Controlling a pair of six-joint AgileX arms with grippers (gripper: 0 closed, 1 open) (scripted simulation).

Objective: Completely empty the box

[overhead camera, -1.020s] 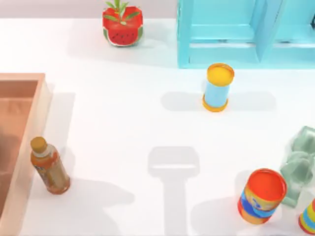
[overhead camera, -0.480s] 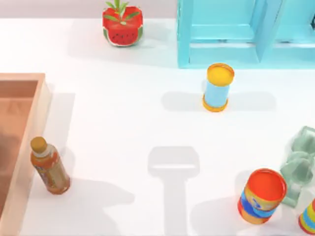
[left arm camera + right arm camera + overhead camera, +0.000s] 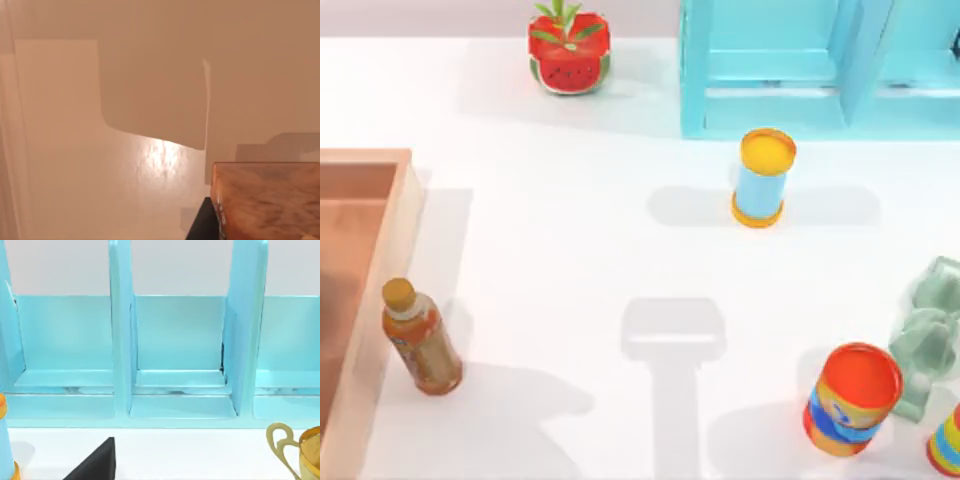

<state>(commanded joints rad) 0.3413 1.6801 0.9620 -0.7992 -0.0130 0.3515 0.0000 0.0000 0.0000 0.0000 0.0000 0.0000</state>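
The box [image 3: 390, 300], a shallow tray with pale tan walls and an orange-brown floor, lies at the table's left edge and is cut off by the top view's border. The part of its floor that shows is bare apart from a dim shadow. An amber tea bottle [image 3: 420, 337] with a yellow cap stands on the table just outside the box's right wall. In the left wrist view a dark part of my left gripper [image 3: 204, 224] sits beside an orange-brown packaged item [image 3: 270, 200]. A dark part of my right gripper [image 3: 95, 464] faces the turquoise shelf [image 3: 175, 365].
A blue can with an orange lid [image 3: 763, 177] stands mid-table, before the turquoise shelf [image 3: 820, 65]. An orange can [image 3: 853, 398], a pale green figure [image 3: 930, 335] and a striped item [image 3: 947, 442] crowd the front right. A watermelon pot [image 3: 569, 47] sits at the back. A golden cup handle [image 3: 282, 447] shows by the shelf.
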